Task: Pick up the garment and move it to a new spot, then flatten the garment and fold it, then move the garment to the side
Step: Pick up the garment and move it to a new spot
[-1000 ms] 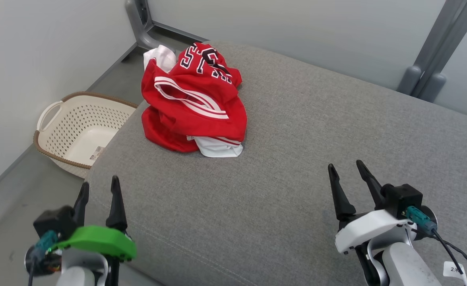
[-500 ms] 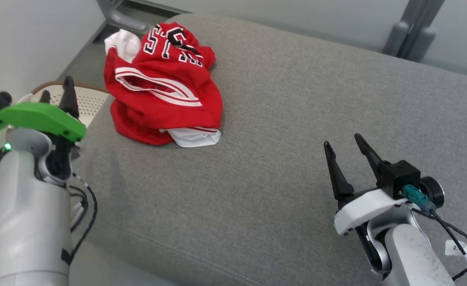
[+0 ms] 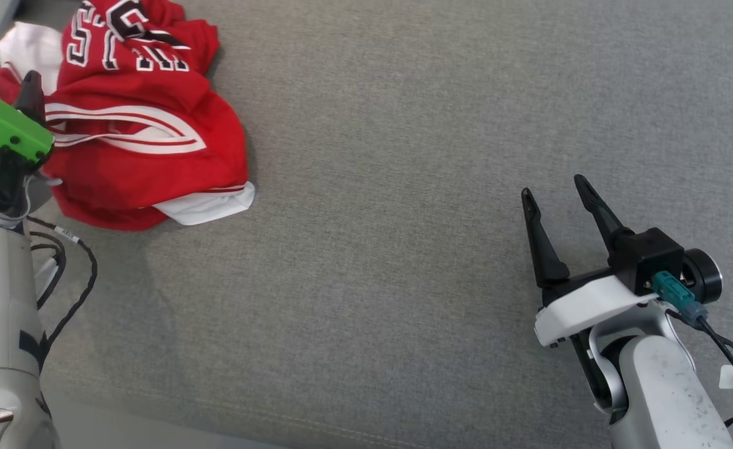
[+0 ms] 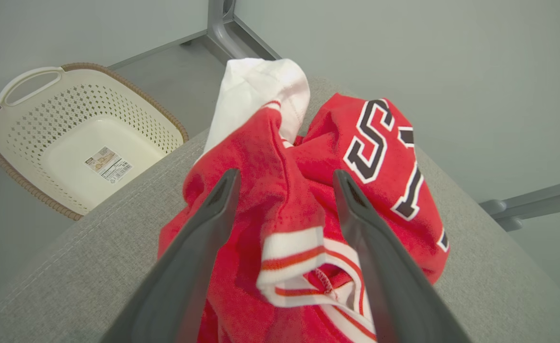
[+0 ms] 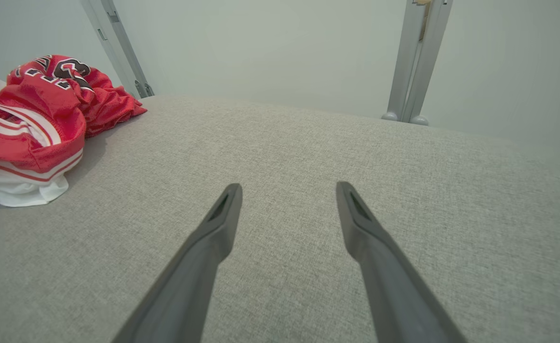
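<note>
1. Grey woven cloth covers the broad padded surface (image 3: 403,156), with a stitched seam (image 3: 266,415) running along its near edge in the head view.
2. The garment (image 3: 135,143), a red jersey with white stripes, white trim and black-and-white lettering, lies crumpled in a heap on the far left part of the surface, close to its left edge.
3. The left gripper (image 4: 285,174) hovers at that heap. Its two dark fingers are spread wide with a ridge of red cloth seen between them, clasping nothing. Whether the tips touch the cloth I cannot tell.
4. The right gripper (image 3: 554,186) sits low over bare grey cloth at the right, well apart from the garment, its fingers likewise parted and empty.
5. Beside the surface's left edge, down on the grey floor (image 4: 175,71), stands a cream perforated basket (image 4: 32,119) with a brown woven rim, a handle cut-out and a barcode label (image 4: 109,164) on its bottom.
6. Pale grey walls (image 5: 270,47) close the room behind the surface. Grey metal posts (image 5: 411,62) stand against them, one at the far right and another near the garment.
7. Black cables (image 3: 67,274) loop beside the left arm's pale forearm.
</note>
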Available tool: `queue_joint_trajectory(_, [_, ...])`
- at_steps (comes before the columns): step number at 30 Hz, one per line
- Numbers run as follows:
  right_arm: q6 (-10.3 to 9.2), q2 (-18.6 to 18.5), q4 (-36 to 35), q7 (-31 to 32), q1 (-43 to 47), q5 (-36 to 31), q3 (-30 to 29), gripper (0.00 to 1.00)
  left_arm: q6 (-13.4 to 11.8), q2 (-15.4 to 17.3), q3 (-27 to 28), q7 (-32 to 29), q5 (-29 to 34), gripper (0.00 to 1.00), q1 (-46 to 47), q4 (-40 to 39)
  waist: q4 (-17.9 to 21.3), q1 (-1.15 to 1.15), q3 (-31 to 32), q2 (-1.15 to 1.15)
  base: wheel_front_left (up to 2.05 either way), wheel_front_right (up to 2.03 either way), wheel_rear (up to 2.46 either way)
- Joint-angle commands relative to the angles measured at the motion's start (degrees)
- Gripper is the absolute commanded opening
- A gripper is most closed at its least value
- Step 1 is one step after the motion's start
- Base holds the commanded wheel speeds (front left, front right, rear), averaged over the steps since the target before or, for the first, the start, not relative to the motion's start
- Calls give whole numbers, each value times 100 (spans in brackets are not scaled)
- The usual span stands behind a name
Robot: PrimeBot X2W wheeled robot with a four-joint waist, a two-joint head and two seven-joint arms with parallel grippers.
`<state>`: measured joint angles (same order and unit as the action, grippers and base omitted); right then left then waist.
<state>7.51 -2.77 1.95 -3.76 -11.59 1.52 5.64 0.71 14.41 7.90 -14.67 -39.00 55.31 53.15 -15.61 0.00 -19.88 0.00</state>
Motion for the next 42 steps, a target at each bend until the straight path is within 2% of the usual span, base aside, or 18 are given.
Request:
queue_joint_trajectory(1, [-4, -21, -27, 8, -82, 13, -5, 100, -109, 120, -80, -115, 134, 100, 55, 116, 416, 0, -395, 0, 0, 0, 0])
queue_joint_trajectory(4, [-4, -21, 23, -62, -80, 106, 3, 100, -305, 302, -317, -421, 371, 100, -15, 324, 480, 0, -361, 0, 0, 0, 0])
queue_joint_trajectory(5, [-4, -21, 53, -102, -82, 143, -9, 100, -337, 338, -351, -465, 415, 74, -26, 363, 485, 0, -330, 0, 0, 0, 0])
queue_joint_trajectory(6, [-4, -21, 93, -126, -82, 174, -13, 100, -352, 412, -412, -481, 510, 17, -38, 370, 489, 0, -279, 0, 0, 0, 0])
queue_joint_trajectory(7, [-4, -20, 127, -168, -78, 210, -10, 100, -359, 460, -473, -519, 567, 0, -54, 385, 488, 0, -223, 0, 0, 0, 0])
queue_joint_trajectory(9, [-4, -17, 225, -242, -62, 307, 18, 100, -339, 531, -558, -524, 642, 0, -57, 340, 474, 0, -65, 0, 0, 0, 0])
queue_joint_trajectory(13, [-4, -17, 539, -452, -38, 579, 156, 100, -223, 814, -678, -24, 863, 0, 45, -16, 490, 0, 451, 0, 0, 0, 0])
queue_joint_trajectory(16, [-4, -18, 786, -632, -12, 790, 253, 100, -99, 871, -734, 222, 929, 0, 222, -340, 548, 0, 883, 0, 0, 0, 0])
queue_joint_trajectory(21, [-4, -18, 1143, -870, 115, 1122, 321, 100, 91, 902, -996, 129, 1069, 0, 632, -940, 749, 0, 1483, 0, 0, 0, 0])
queue_joint_trajectory(27, [-4, -18, 1452, -1024, 269, 1398, 398, 100, 197, 561, -1258, 146, 1077, 0, 1130, -1689, 1219, 0, 1875, 0, 0, 0, 0])
queue_joint_trajectory(31, [-4, -20, 1569, -1056, 299, 1421, 478, 100, 248, 309, -1399, 324, 1075, 0, 1238, -2020, 1696, 0, 1987, 0, 0, 0, 0])
queue_joint_trajectory(42, [-4, -18, 1594, -1110, 149, 1445, 420, 100, 246, -245, -1727, 440, 1030, 0, 1315, -2392, 3059, 0, 1675, 0, 0, 0, 0])
